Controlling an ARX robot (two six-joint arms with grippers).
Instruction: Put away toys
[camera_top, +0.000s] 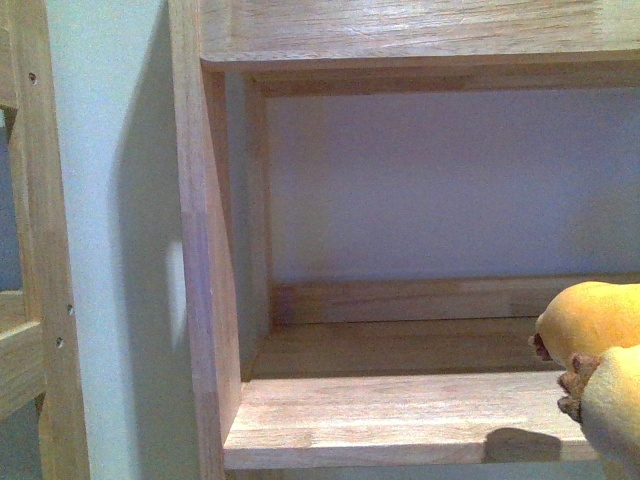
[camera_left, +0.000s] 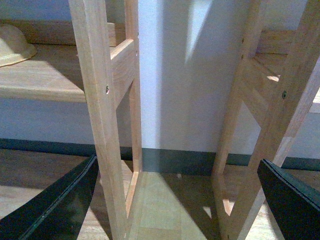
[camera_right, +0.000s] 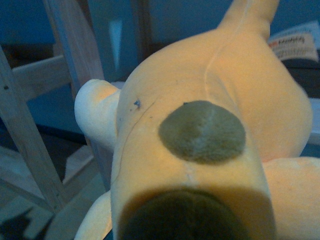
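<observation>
The orange-yellow plush toy (camera_top: 600, 350) pokes in at the lower right of the front view, level with the front edge of a wooden shelf board (camera_top: 400, 415). In the right wrist view the plush toy (camera_right: 210, 150) fills the picture, showing dark patches and a pale limb. My right gripper is shut on it, its fingers hidden under the plush. My left gripper (camera_left: 175, 200) is open and empty, its black fingers (camera_left: 55, 205) low by the wooden shelf legs (camera_left: 100, 125).
A wooden shelf unit with an upright side panel (camera_top: 205, 260) faces me, its compartment open against a pale wall. A second wooden frame (camera_top: 40, 250) stands at far left. A pale bowl-like object (camera_left: 12, 45) sits on a lower shelf.
</observation>
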